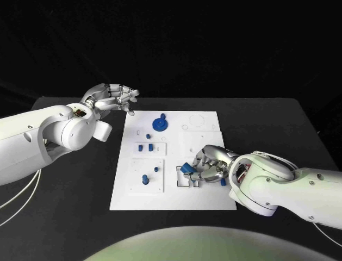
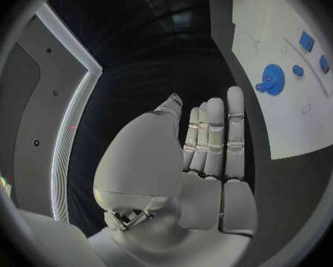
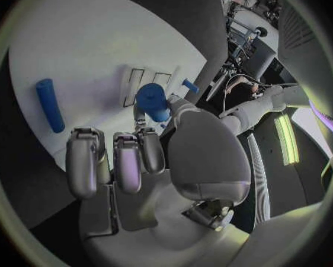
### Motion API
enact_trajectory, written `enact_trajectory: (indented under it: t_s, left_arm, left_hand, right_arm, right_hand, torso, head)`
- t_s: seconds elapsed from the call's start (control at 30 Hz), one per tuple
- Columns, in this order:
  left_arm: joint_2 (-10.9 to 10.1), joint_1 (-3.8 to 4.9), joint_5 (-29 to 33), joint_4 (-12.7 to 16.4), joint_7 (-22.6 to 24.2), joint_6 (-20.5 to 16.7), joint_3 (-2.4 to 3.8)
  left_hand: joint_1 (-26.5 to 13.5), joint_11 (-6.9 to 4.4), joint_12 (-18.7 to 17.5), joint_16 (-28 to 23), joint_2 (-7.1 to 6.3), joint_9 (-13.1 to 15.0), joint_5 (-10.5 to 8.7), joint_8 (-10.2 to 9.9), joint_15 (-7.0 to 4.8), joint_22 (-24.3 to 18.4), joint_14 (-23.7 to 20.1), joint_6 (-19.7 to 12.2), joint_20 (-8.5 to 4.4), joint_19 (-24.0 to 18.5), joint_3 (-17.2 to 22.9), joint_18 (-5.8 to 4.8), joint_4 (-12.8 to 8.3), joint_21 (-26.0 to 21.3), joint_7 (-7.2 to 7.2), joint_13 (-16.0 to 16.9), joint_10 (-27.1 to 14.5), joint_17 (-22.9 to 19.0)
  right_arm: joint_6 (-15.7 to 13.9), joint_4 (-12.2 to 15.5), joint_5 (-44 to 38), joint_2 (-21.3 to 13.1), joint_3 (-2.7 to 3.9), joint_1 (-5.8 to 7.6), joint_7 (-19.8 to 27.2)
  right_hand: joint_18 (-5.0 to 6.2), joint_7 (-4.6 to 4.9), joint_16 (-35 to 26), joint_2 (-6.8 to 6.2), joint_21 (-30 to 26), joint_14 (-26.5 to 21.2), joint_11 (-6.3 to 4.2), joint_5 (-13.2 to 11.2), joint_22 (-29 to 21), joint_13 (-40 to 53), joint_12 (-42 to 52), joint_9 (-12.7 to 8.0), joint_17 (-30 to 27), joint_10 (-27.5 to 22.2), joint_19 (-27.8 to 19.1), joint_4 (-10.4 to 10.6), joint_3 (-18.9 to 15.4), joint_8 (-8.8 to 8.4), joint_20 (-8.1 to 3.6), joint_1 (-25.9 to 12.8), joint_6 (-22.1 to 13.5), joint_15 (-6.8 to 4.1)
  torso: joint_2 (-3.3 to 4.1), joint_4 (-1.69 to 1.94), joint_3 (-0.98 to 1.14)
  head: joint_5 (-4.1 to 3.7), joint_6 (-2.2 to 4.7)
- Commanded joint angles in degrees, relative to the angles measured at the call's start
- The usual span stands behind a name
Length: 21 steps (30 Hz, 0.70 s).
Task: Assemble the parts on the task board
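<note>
On the black worktop lies the white rectangular task board. The right hand rests over the board's near right part, its fingers pinching a small blue cylindrical part — the right wrist view shows this grip closely, plus a blue rod-shaped part lying flat on the board beside it. The left hand hovers off the board's far left corner, fingers partly curled, apart and holding nothing — its wrist view shows the blue toothed gear on the board.
</note>
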Motion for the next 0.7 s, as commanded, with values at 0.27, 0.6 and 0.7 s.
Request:
enact_trajectory:
  t_s: [0.27, 0.6, 0.7]
  left_arm:
    - [0.1, 0.04, 0.1, 0.2, 0.0, 0.7, 0.04]
    - [0.0, 0.05, 0.1, 0.2, -0.1, 0.4, 0.04]
    - [0.0, 0.05, 0.1, 0.2, -0.1, 0.4, 0.04]
  left_hand:
    - [-0.3, 0.13, -0.3, -0.4, -0.56, -0.1, -0.08, -0.2, 0.10, -0.1, 0.1, -0.2, -0.11, 0.4, 0.3, 0.81, 0.0, -0.3, 0.33, -0.1, 0.2, -0.1]
    - [-0.6, 0.24, -0.4, -0.4, -0.70, -0.3, -0.09, -0.3, 0.17, -0.2, 0.1, -0.6, -0.07, 0.5, 0.4, 0.80, 0.0, -0.4, 0.47, -0.2, 0.0, -0.1]
    - [-0.7, 0.27, -0.4, -0.4, -0.72, -0.3, -0.08, -0.3, 0.19, -0.2, 0.1, -0.6, -0.06, 0.5, 0.4, 0.80, 0.0, -0.5, 0.50, -0.2, 0.0, -0.1]
  right_arm:
    - [1.7, -0.7, 0.1, 0.8, 0.01, -0.10, -0.9]
    - [2.3, -1.6, -0.3, 1.4, 0.01, -0.40, -0.8]
    - [2.2, -1.9, -0.4, 1.7, 0.01, -0.52, -0.8]
  right_hand:
    - [-0.74, -2.71, 0.2, -0.71, 0.3, 5.0, -0.15, -0.3, 12.9, 5.3, 0.1, 0.1, 10.4, 0.5, 3.6, 0.0, 0.6, 0.47, -0.30, -2.6, 3.1, -0.16]
    - [-0.70, -2.79, 0.2, -2.37, 0.1, 5.0, -0.22, 2.5, 12.8, 5.5, 0.0, 0.6, 10.3, 0.6, 3.5, -0.1, -0.6, 1.09, -0.38, -5.4, 3.0, -0.22]
    - [-0.68, -2.80, 0.2, -2.27, 0.0, 5.0, -0.21, 1.1, 12.8, 5.4, -0.1, 0.7, 10.3, 0.5, 3.4, -0.1, -1.0, 1.20, -0.39, -5.8, 3.0, -0.22]
  torso:
    - [0.00, -0.01, -0.05]
    - [0.03, -0.01, 0.02]
    - [0.02, 0.00, 0.01]
  head:
    - [0.07, -0.27]
    - [0.61, -0.53]
    - [0.71, -0.53]
